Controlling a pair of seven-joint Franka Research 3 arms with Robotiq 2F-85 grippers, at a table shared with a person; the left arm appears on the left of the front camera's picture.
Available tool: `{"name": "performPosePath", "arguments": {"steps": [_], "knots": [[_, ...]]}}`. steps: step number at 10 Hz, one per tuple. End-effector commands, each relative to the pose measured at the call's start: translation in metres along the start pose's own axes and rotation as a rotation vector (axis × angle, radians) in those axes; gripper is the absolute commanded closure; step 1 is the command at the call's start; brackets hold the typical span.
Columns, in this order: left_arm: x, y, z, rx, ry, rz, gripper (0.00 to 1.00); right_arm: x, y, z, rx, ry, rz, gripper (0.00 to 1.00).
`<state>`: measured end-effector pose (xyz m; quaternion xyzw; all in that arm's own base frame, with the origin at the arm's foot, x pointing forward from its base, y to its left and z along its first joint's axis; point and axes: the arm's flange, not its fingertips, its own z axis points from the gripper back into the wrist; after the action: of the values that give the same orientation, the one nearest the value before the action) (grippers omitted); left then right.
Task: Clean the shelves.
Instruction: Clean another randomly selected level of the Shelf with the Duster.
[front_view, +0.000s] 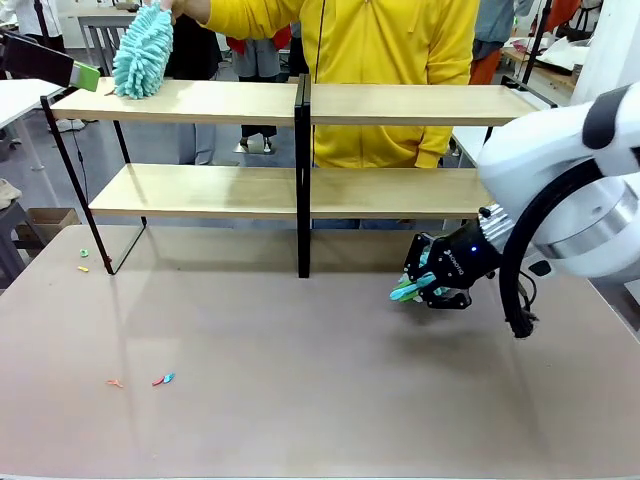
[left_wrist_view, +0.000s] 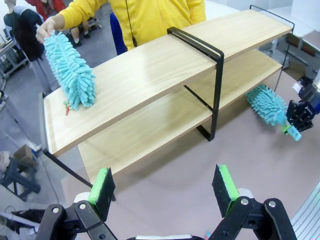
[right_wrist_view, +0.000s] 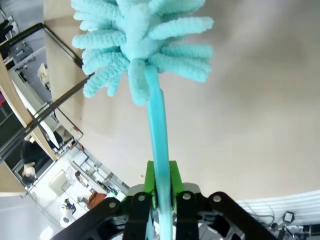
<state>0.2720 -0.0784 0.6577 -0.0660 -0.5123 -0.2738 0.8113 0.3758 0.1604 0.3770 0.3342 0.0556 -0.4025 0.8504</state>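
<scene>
My right gripper (right_wrist_view: 161, 192) is clamped on a teal duster (left_wrist_view: 267, 105) by the shelves' (front_view: 300, 190) lower board, toward the worktop's (front_view: 320, 400) right edge. My left gripper (left_wrist_view: 165, 186) stands apart, holding nothing. A person's hand (left_wrist_view: 47, 27) presses another duster (front_view: 143, 52) on the top board.

Small colored scraps (front_view: 163, 379) on brown tabletop (front_view: 300, 400); cardboard box (front_view: 45, 222) on floor.
</scene>
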Motion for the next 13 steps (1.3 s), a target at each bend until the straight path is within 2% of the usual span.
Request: {"name": "performPosePath", "arguments": {"steps": [1,2,3,7,8,9,10,11,12,13], "knots": [[-0.001,0.001,0.000,0.003,0.002,-0.007,0.00,-0.031,-0.101,0.053,0.023,-0.001,-0.025,0.88],[-0.001,0.001,0.000,0.003,0.002,-0.007,0.00,-0.033,-0.098,0.046,-0.009,-0.084,0.026,0.88],[-0.001,0.001,0.000,0.003,0.002,-0.007,0.00,0.003,0.001,0.011,0.012,0.010,-0.005,0.88],[-0.001,0.001,0.000,0.003,0.002,-0.007,0.00,0.003,0.002,0.017,0.007,-0.010,0.011,0.88],[-0.001,0.001,0.000,0.003,0.002,-0.007,0.00,-0.006,0.003,0.030,-0.026,0.054,-0.037,0.88],[-0.001,0.001,0.000,0.003,0.002,-0.007,0.00,-0.015,0.006,0.044,-0.024,0.079,-0.110,0.88],[-0.001,0.001,0.000,0.003,0.002,-0.007,0.00,-0.029,0.006,0.058,-0.031,0.086,-0.105,0.88],[-0.001,0.001,0.000,0.003,0.002,-0.007,0.00,-0.048,0.002,0.069,-0.098,0.150,-0.057,0.88],[-0.001,0.001,0.000,0.003,0.002,-0.007,0.00,-0.063,-0.007,0.079,-0.210,0.139,-0.043,0.88],[-0.001,0.001,0.000,0.003,0.002,-0.007,0.00,-0.069,-0.018,0.085,-0.352,0.084,-0.047,0.88]]}}
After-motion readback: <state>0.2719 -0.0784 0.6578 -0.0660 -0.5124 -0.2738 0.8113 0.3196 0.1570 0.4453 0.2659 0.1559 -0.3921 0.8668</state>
